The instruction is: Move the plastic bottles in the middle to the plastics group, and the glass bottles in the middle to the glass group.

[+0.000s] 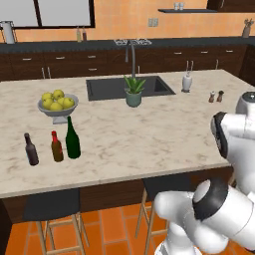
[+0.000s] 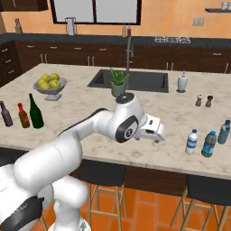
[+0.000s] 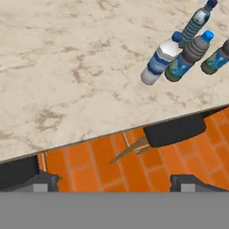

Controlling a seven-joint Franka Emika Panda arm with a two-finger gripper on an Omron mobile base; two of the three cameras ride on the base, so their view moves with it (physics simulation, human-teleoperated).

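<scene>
- We read the counter (image 1: 149, 129) as sorted into ends: the green glass bottle (image 1: 72, 139) stands close beside the two small dark bottles (image 1: 44, 148) at the left, seemingly already delivered.
- Plastic bottles (image 2: 208, 140) cluster at the right end, near the front edge.
- All bottles stand upright, long axes vertical, caps up; in the hand view they splay only by perspective.
- Gripper (image 3: 114, 182) hangs over the counter's front edge with fingertips (image 3: 42, 182) well apart, nothing between them.

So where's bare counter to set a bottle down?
The wide marble stretch between the green bottle and the water bottles is bare. It is crowded at the left beside the two dark bottles, below the fruit bowl.
</scene>
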